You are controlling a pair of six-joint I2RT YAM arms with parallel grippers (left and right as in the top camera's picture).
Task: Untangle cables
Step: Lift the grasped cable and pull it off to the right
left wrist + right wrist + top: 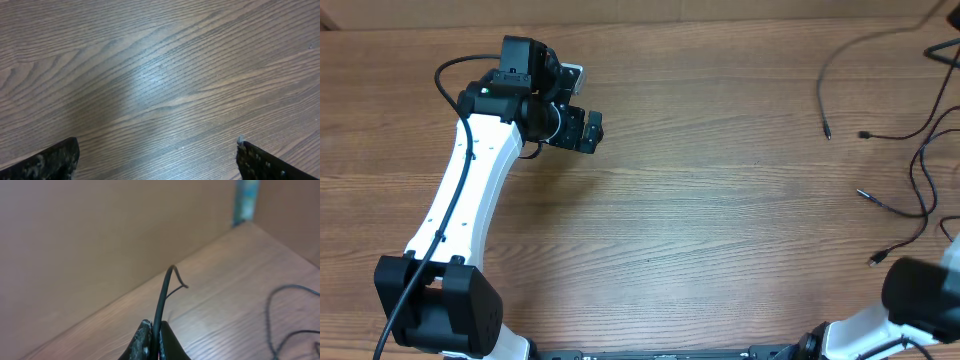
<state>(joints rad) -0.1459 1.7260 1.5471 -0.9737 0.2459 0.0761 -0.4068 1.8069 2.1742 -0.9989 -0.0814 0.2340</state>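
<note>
Several thin black cables [918, 178] lie in loose strands at the table's right side, with small plug tips pointing left [861, 194]. One strand [823, 85] curves apart toward the back. My right gripper [153, 328] is shut on a black cable [163, 297], which rises from between the fingers and bends over at its top. More cable [268, 317] lies on the table to the right of it. My left gripper [584, 129] is just left of the middle, far from the cables. It is open and empty over bare wood [157, 156].
The wooden table [700, 220] fills the overhead view. A brown wall [100, 240] stands behind the table edge in the right wrist view. The right arm's base [920, 290] sits at the front right corner, close to the cables.
</note>
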